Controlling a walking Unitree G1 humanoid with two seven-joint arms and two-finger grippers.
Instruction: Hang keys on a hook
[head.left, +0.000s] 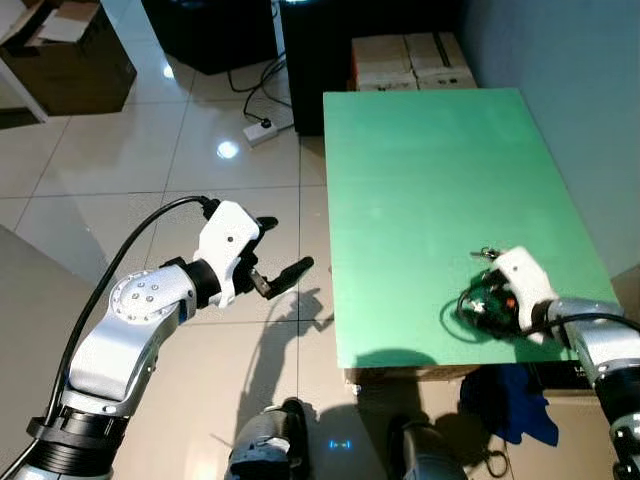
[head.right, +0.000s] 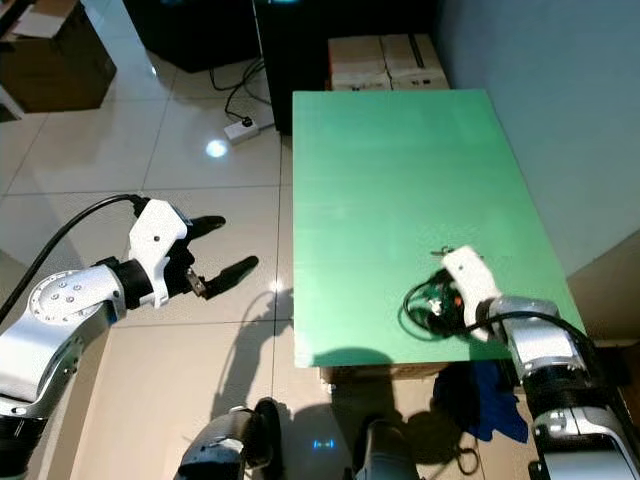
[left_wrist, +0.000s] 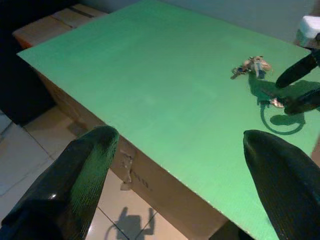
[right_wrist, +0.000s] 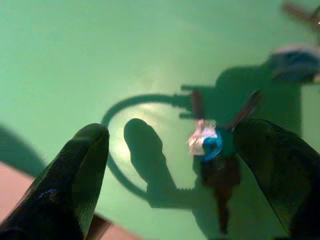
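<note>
Keys lay on the green surface, near its front right corner, with the dark looped shadow of the gripper's cable beside them. The right gripper hung low right over them, fingers spread wide and released, one either side of the bunch, nothing gripped yet. A second small cluster of keys sat a little farther in on the surface. The left gripper hovered out over the tiled floor, off the surface's left edge, fingers apart and empty.

Risk from here, as I judged it: the keys lay flat and thin, so closing fingers could skid over them or nudge them off the near edge. The fingers might also catch just one key, and the bunch would swing or slip free on the lift. No hook was visible from here, so a loose pinch would probably not survive a walk to find one.
</note>
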